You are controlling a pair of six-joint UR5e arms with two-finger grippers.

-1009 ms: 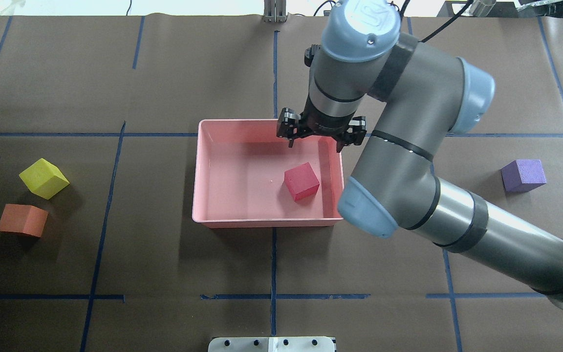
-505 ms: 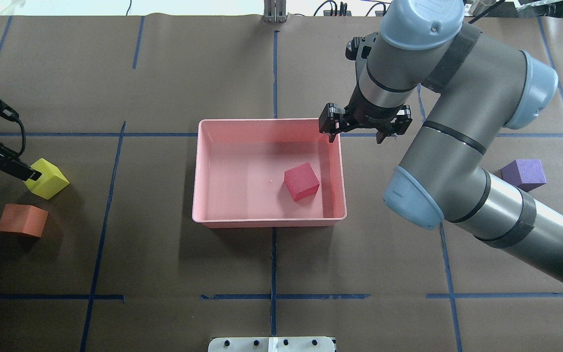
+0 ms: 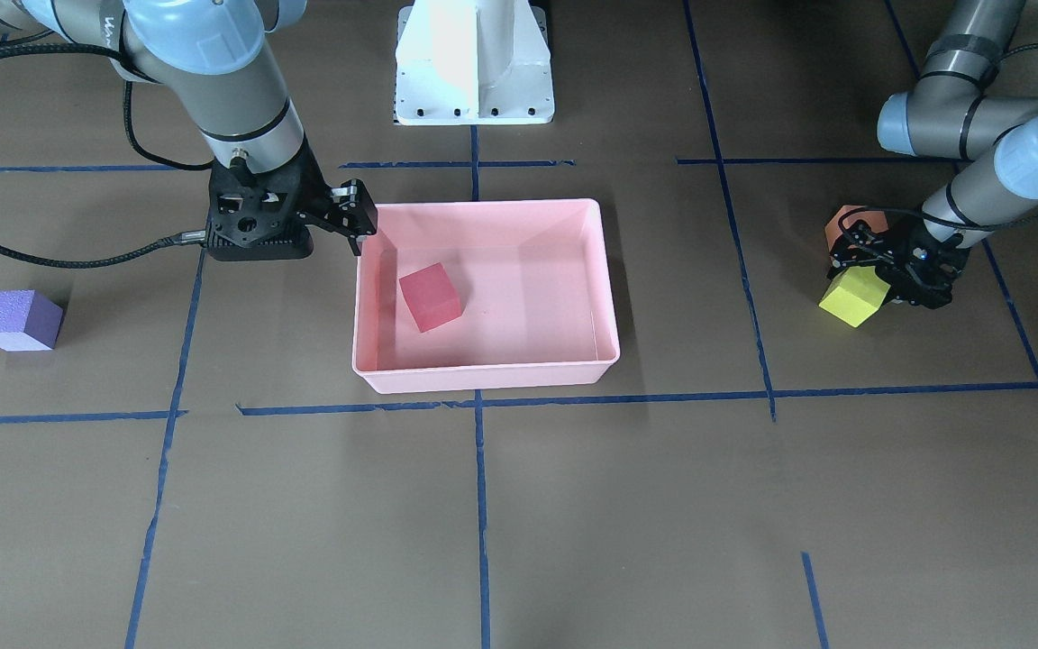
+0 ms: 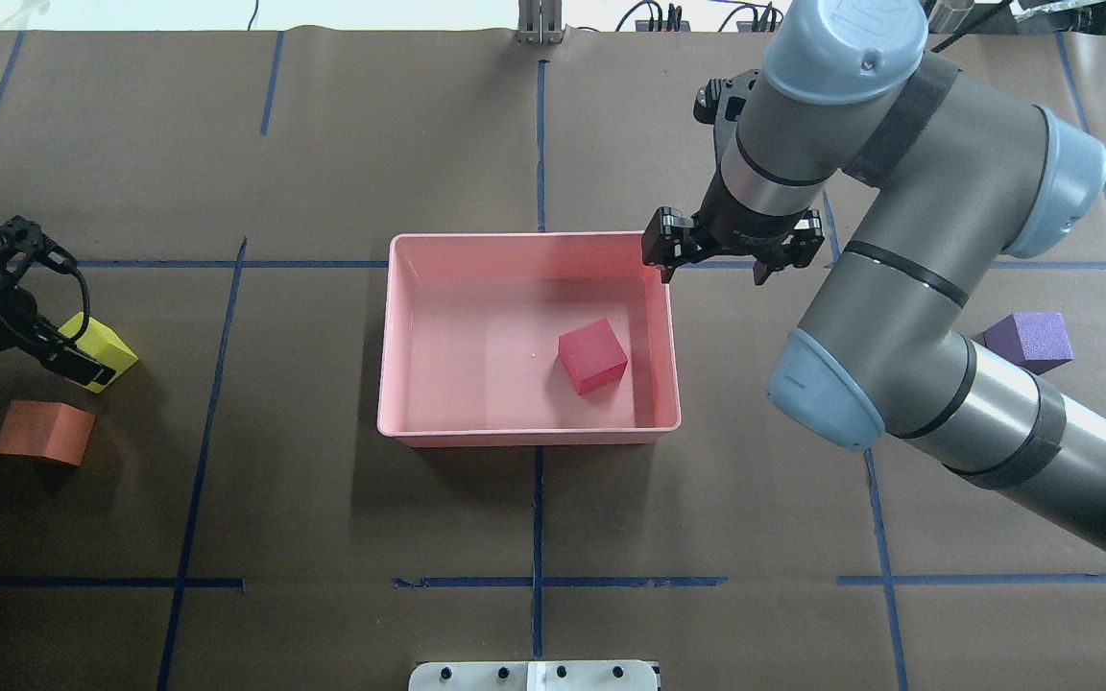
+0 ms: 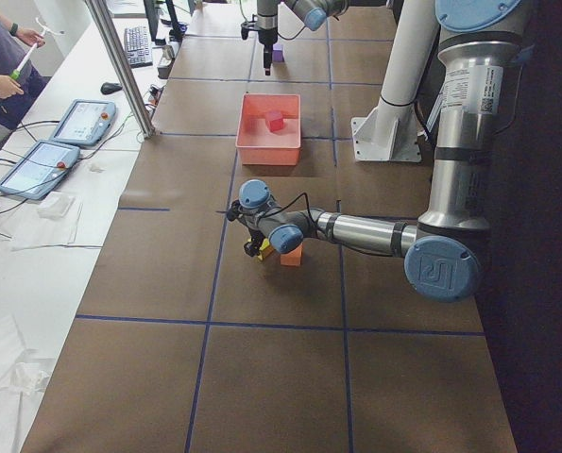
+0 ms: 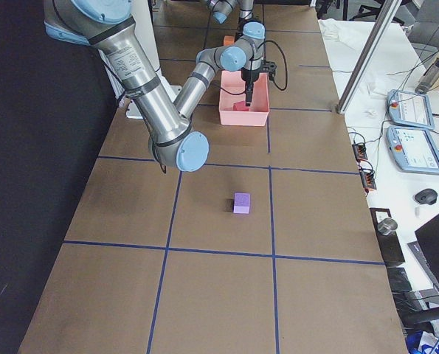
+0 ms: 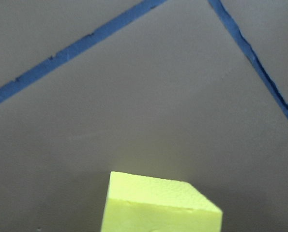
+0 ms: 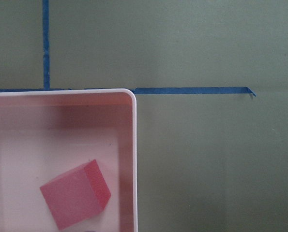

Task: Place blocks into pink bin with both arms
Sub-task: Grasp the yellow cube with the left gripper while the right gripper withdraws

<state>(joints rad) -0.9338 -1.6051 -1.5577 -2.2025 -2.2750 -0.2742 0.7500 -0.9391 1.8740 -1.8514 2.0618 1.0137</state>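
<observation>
The red block (image 4: pixel 592 357) is lying tilted in the right half of the pink bin (image 4: pixel 524 437), which is sitting mid-desk. The right tool (image 4: pixel 712 276) is hovering over the bin's far right corner, spread wide and carrying nothing. One finger is hanging above the rim and the other above the desk (image 4: pixel 342 144). The purple block (image 4: pixel 1028 338) is resting far off to the right. At the left edge, the left tool (image 3: pixel 879 275) is reaching down at the yellow block (image 4: pixel 107 341). It is not gripping it yet. The orange block (image 4: pixel 44 433) is sitting just beside, on the robot's side.
</observation>
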